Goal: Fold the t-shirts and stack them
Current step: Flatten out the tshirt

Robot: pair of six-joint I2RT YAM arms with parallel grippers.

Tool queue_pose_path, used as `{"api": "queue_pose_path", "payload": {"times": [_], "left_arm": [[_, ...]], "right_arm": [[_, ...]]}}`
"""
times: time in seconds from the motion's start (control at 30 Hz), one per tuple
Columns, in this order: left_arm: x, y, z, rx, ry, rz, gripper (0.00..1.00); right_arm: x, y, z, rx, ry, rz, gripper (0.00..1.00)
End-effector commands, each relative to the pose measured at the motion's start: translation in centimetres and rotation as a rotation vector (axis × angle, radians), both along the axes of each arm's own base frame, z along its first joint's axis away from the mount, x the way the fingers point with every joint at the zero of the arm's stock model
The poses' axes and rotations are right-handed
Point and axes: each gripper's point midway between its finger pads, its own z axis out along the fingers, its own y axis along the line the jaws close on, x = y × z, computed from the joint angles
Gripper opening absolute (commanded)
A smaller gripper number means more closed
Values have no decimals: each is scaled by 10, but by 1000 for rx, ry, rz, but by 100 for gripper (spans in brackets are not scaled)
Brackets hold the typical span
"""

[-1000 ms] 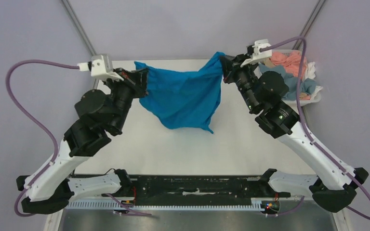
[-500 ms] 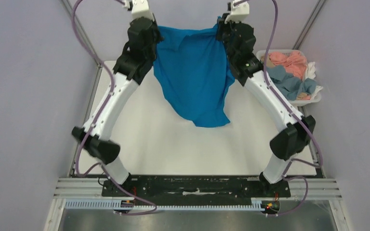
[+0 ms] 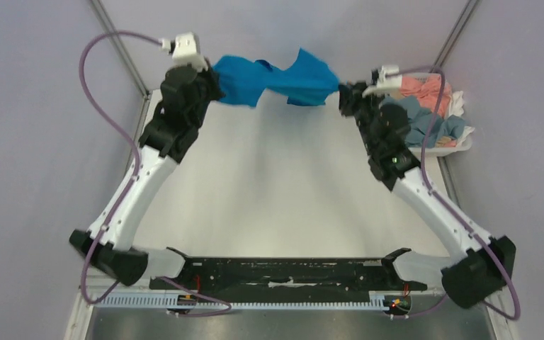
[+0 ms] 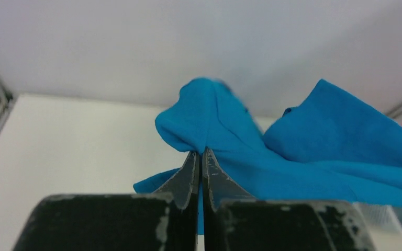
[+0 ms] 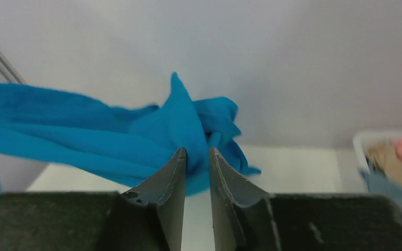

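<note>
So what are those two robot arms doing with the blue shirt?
They have it up between them. The left gripper is shut on one end of the blue t-shirt and the right gripper is opening at the other, and it hangs twisted in the air above the far end of the white table. More clothes wait in the basket at the right. It is not folded yet.

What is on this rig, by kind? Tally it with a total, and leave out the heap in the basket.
Bright blue cotton t-shirt: 1
Robot hands: 2 (left hand, right hand)
White plastic laundry basket: 1
White table: 1
Total: 5
</note>
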Motion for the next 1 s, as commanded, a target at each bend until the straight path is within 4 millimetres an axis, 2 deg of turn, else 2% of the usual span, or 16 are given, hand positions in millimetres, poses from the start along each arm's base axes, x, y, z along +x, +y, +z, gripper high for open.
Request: {"api": "queue_pose_path", "payload": {"times": [0.0, 0.07, 0.1, 0.13, 0.17, 0.23, 0.27, 0.3, 0.43, 0.5, 0.53, 0.57, 0.63, 0.8, 0.9, 0.97], "left_arm": [[-47, 14, -135, -95, 230, 5, 2], [-77, 20, -225, -121, 395, 34, 2], [-90, 24, -259, -152, 466, 57, 2], [-106, 26, -294, -166, 544, 68, 2], [-119, 26, -318, -180, 597, 66, 2], [-140, 33, -362, -169, 684, 87, 2], [-147, 36, -373, -169, 708, 100, 2], [-153, 40, -383, -172, 733, 121, 2], [-160, 47, -391, -175, 736, 152, 2], [-162, 52, -390, -172, 728, 169, 2], [-163, 53, -390, -181, 726, 177, 2], [-164, 53, -391, -188, 726, 179, 2], [-166, 51, -393, -206, 732, 173, 2], [-172, 51, -403, -242, 742, 185, 2], [-175, 53, -408, -250, 749, 199, 2], [-177, 53, -412, -253, 760, 200, 2]], "right_arm": [[-58, -26, -191, 138, 383, -31, 30], [-101, -20, -270, 195, 532, 44, 35], [-120, -14, -297, 203, 584, 96, 42], [-135, -17, -322, 192, 649, 101, 52], [-143, -21, -335, 168, 697, 85, 65], [-149, -26, -340, 97, 731, 76, 89], [-147, -26, -337, 63, 720, 86, 98], [-145, -23, -332, 37, 707, 105, 98], [-133, 6, -311, -86, 661, 197, 98], [-124, 31, -294, -193, 613, 239, 98], [-120, 43, -293, -248, 609, 272, 98], [-115, 61, -284, -286, 583, 324, 98], [-103, 94, -280, -364, 559, 397, 98], [-63, 165, -289, -494, 566, 441, 98], [-37, 194, -298, -570, 568, 418, 98], [-22, 203, -316, -650, 593, 383, 98]]}}
